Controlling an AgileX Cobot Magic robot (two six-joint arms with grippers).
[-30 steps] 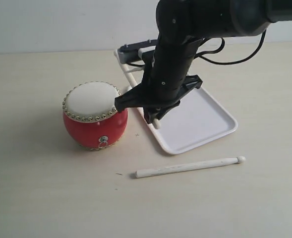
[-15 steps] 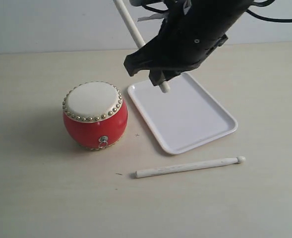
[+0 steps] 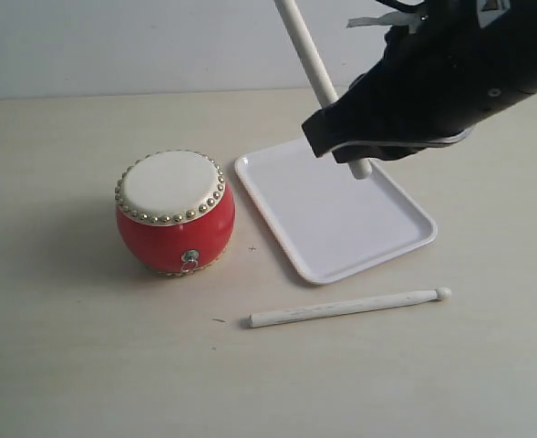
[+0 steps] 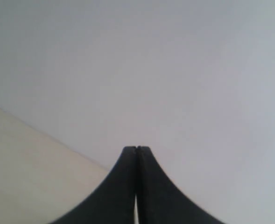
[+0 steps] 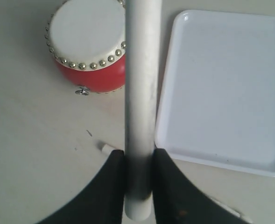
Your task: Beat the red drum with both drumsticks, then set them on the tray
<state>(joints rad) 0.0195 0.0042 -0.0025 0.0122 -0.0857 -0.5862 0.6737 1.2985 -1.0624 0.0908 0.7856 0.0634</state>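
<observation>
Right gripper (image 5: 138, 182) clamped on held drumstick (image 3: 304, 50) near its lower end, shaft slanting up between fingers (image 5: 167, 186), above tray (image 3: 405, 214). Second drumstick (image 3: 350, 307) lay on table (image 3: 67, 365) near tray. Left gripper (image 4: 136, 154) fingers together, empty.

Right jaws with drumstick (image 3: 304, 46) risen from tray (image 3: 377, 246) left edge, swung rightward; stick now steep.

We see a pale cream counter (image 3: 86, 365) with a smooth, matte surface and a few tiny dark specks near its middle. A plain, pale grey-white wall (image 3: 113, 46) rises along the counter's far edge. The light is soft and even, casting only faint, blurred shadows on the counter.
</observation>
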